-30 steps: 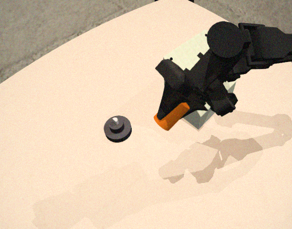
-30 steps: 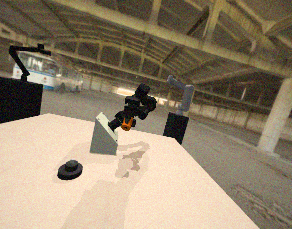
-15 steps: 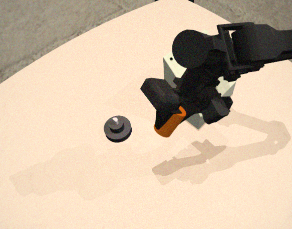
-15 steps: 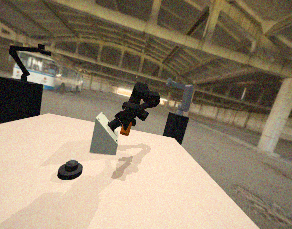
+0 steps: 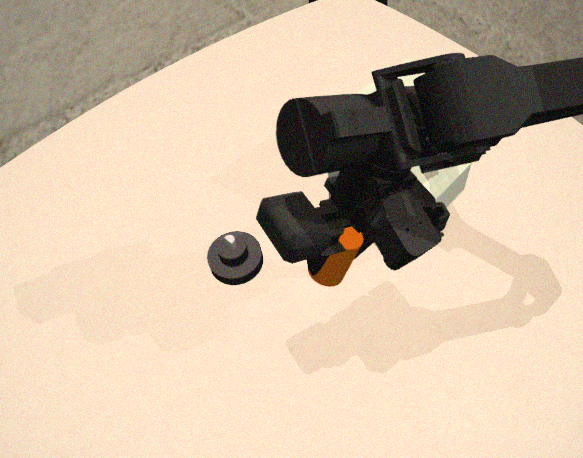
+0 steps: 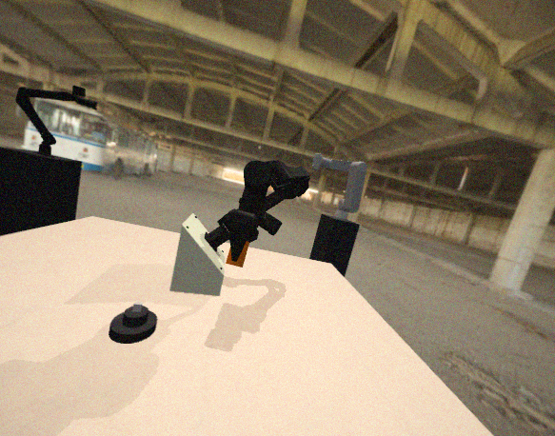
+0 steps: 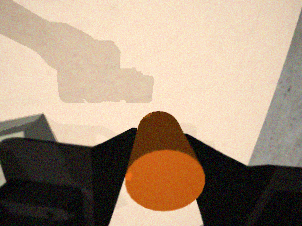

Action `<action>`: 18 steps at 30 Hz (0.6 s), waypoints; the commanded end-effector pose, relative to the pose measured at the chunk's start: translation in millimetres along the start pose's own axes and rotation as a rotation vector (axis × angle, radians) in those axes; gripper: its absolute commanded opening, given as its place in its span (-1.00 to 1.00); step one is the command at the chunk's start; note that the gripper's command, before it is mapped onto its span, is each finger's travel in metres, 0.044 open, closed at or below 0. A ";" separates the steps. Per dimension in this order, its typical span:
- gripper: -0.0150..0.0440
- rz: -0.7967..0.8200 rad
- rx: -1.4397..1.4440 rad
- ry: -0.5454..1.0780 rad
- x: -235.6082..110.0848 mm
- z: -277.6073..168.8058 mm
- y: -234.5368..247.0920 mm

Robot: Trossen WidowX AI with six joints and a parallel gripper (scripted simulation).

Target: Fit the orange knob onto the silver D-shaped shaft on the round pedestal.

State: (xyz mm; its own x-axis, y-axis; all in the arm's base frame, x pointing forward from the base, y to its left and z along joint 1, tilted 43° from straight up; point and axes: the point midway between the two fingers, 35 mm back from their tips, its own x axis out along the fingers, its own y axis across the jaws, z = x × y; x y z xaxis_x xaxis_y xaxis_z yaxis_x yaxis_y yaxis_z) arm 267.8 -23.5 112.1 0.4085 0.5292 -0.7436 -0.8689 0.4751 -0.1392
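My gripper (image 5: 343, 247) (image 6: 234, 247) (image 7: 159, 135) is shut on the orange knob (image 5: 334, 265) (image 6: 241, 255) (image 7: 164, 168) and holds it well above the table, pointing mostly downward and a little tilted. In the wrist view I see a solid round end face of the knob; its hole does not show. The dark round pedestal (image 5: 234, 259) (image 6: 132, 326) stands on the table to the left of the knob, with the silver D-shaped shaft (image 5: 230, 241) (image 6: 138, 310) upright in its middle. The knob is beside the pedestal, not over it.
A pale grey wedge-shaped stand (image 5: 448, 182) (image 6: 196, 267) (image 7: 22, 129) sits on the table behind and under the arm. The table's edge (image 7: 280, 108) runs close on the right in the wrist view. Two other arms on black boxes (image 6: 31, 190) (image 6: 334, 243) stand beyond the table.
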 end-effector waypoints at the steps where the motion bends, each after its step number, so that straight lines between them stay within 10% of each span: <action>1: -0.49 0.058 -0.008 -0.002 4.1 1.5 -1.8; 18: -0.49 0.316 -0.013 -0.013 28.6 2.1 0.0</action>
State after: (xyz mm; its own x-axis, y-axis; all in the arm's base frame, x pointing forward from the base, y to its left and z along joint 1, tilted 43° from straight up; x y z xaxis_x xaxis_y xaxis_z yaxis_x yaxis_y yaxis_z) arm 278.1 -8.5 93.7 0.1410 0.6516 -0.7454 -0.9524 0.2949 0.0777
